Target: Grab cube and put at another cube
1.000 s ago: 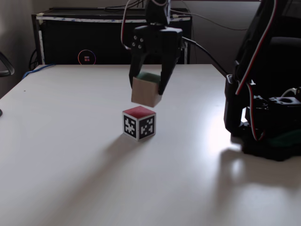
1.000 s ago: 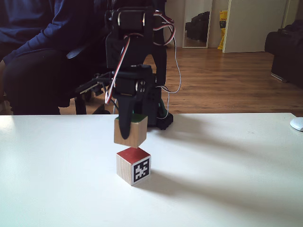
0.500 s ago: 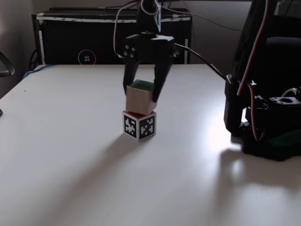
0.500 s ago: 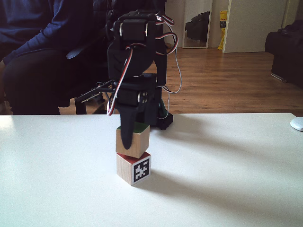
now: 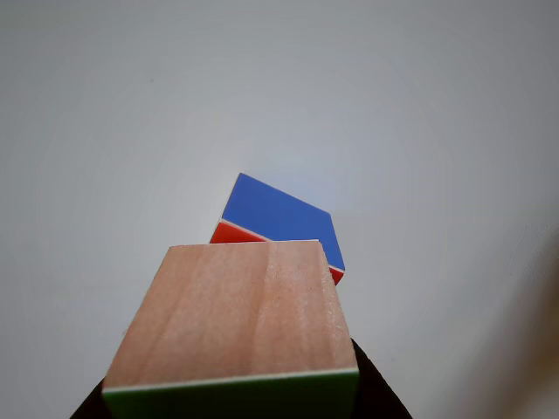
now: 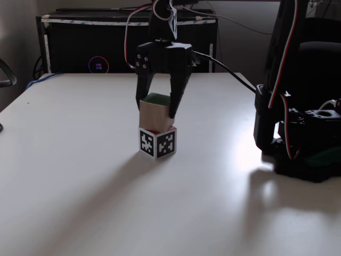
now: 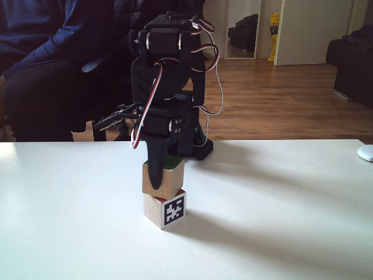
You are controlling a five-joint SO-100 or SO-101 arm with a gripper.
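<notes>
White table (image 6: 80, 186): two cubes, green-faced cube (image 6: 156, 113) atop marker cube (image 6: 157, 142).

Black plastic arm (image 7: 166, 76) with red-and-white servo cables, pale screws on the end effector (image 6: 156, 109).

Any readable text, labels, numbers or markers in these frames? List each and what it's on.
No readable words or numbers.
Black-and-white fiducial markers, patterns rather than text: two faces of the lower cube, one face in another fixed view.
Round glowing display on the black cabinet: too small to read.
</notes>
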